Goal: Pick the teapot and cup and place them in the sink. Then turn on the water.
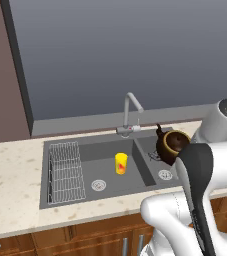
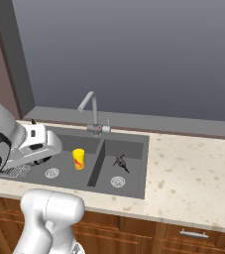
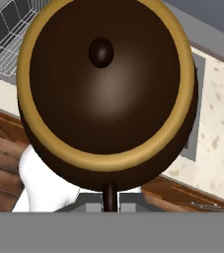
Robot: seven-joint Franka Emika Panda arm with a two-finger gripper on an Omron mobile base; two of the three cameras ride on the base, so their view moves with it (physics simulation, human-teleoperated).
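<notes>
Teapot (image 1: 173, 146), clamped by its thin handle in the closed gripper (image 3: 110, 197), hangs at right of centre in the left base view above the sink (image 1: 85, 196) where the cup (image 1: 121, 163) already stands; the slim grip risks swing or slip on lowering

My arm (image 1: 197, 200) rises from the lower right of the left base view, its white links folding upward and its dark-jointed forearm reaching forward over the front edge of the counter. In the right base view the white hand (image 2: 37, 141) extends from the left edge, level and pointing toward the sink's left side. My gripper (image 3: 110, 195) has its jaws drawn nearly together, clamped on the thin dark handle of the teapot (image 3: 106, 89), which hangs lifted in front of the hand camera.
</notes>
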